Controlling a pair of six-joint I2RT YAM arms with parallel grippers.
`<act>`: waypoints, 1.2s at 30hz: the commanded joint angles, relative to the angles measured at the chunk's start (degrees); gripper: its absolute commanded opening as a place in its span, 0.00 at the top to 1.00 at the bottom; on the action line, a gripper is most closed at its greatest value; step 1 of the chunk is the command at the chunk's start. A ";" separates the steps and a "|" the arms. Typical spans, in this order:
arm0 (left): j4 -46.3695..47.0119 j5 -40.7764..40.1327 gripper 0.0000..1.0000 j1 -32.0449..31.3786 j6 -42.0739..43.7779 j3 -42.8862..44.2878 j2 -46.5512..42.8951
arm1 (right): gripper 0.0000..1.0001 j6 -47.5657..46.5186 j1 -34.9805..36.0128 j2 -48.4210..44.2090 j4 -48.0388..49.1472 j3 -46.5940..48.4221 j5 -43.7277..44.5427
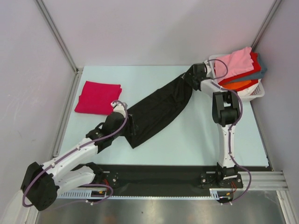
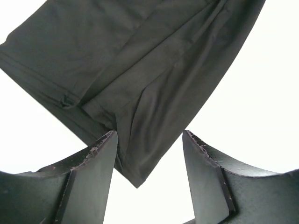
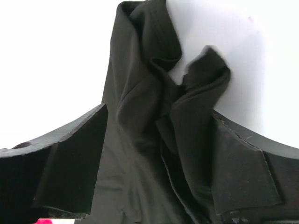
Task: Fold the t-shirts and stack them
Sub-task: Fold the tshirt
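Note:
A large black t-shirt (image 1: 159, 109) lies stretched in a long diagonal band from the table's lower left to its upper right. My left gripper (image 1: 127, 119) is at its lower-left end. In the left wrist view it (image 2: 149, 135) is open, and a corner of the black cloth (image 2: 140, 93) lies on the table below the fingers (image 2: 93, 172). My right gripper (image 1: 190, 77) is at the upper-right end. In the right wrist view it (image 3: 159, 112) stands wide open with bunched black cloth (image 3: 140, 140) filling the gap. A folded magenta-red t-shirt (image 1: 97, 97) lies at the far left.
A white slatted basket (image 1: 256, 91) stands at the back right, beside the right gripper. It holds a pile of shirts: pink (image 1: 236, 63) on top, with red, teal (image 1: 261, 67) and orange (image 1: 243, 85) below. Metal frame posts and grey walls border the table.

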 commanded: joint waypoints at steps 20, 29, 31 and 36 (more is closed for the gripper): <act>-3.11 -11.71 0.39 -15.16 5.31 2.22 9.21 | 0.16 -7.49 -5.08 -20.55 -1.25 -26.62 -1.70; -4.08 -12.85 0.45 -18.06 8.40 6.53 20.46 | 0.23 -6.78 -5.17 -16.60 1.30 -24.61 -6.44; -4.86 -13.73 0.47 -18.24 8.22 7.32 22.13 | 0.24 -6.61 -5.08 -15.81 0.86 -23.65 -6.44; -7.41 -15.05 0.52 -18.33 7.61 10.05 28.37 | 0.26 -6.34 -4.91 -13.43 0.69 -21.18 -6.80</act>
